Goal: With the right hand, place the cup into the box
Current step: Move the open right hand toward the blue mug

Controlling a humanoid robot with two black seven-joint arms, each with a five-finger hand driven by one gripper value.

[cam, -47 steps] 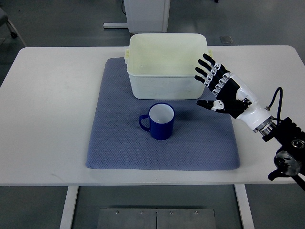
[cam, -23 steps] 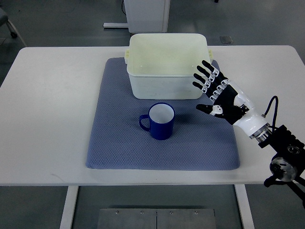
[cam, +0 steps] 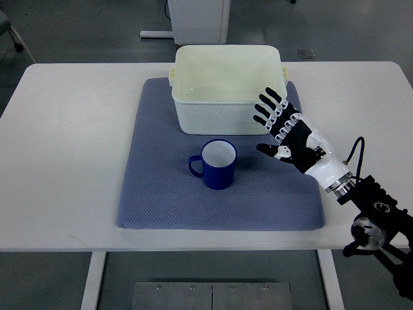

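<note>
Top view. You are in the approach step: the cup has not been grasped. The right hand (cam: 284, 129) enters from the right edge and hovers over the blue-grey mat (cam: 161, 194), just in front of the near right corner of the box (cam: 226, 106). Its fingers (cam: 268, 106) are spread wide and hold nothing; the thumb points left, toward the cup. The left hand is not in this view.

The blue mug (cam: 218, 164) stands upright on the mat, just in front of the box's near wall and apart from it. Its white interior faces up and looks empty. Its handle (cam: 195, 166) points left, away from the right hand, so the mug's right flank is bare and free for a grasp. The box is a cream plastic tub, open at the top, resting on the far half of the mat; the mat lies on the white surface (cam: 64, 129).

The next move likely calls for the following:
1. Carry the hand left and down until the palm meets the mug's right side.
2. Close the fingers around the body, not the rim.
3. Lift clear of the box's near wall before moving over the opening.

Expect the mug to tip or slide on the mat if the thumb strikes it first.

No brand, label or readable writing shows on the mug, the box, the mat or the hand.
</note>
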